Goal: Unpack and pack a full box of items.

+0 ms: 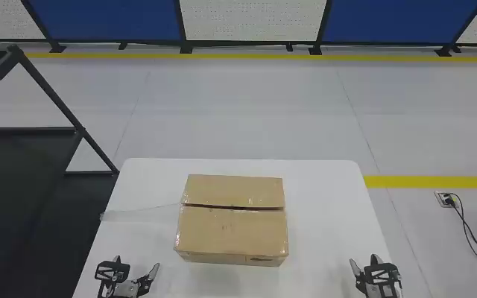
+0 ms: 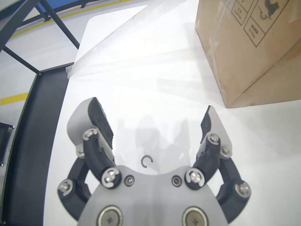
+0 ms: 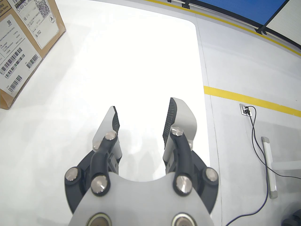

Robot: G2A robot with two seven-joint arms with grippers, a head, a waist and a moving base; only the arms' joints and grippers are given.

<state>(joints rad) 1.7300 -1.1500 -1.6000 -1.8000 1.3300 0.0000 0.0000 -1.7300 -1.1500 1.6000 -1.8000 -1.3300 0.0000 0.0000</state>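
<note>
Box [image 1: 232,220], flaps closed, contents hidden, centre frame. We log clear film [image 2: 131,36] in left wrist view, labels [image 3: 28,24] in right; left gripper [image 2: 151,104] and right gripper [image 3: 143,104] spread, empty.

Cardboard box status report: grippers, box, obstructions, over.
Left gripper open, right gripper open, both empty. Cardboard box flaps down, mid-table. Clear plastic strip trails from box across table on left gripper's side.

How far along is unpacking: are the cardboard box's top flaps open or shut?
Shut: both top flaps of the cardboard box lie flat, meeting at a seam.
</note>
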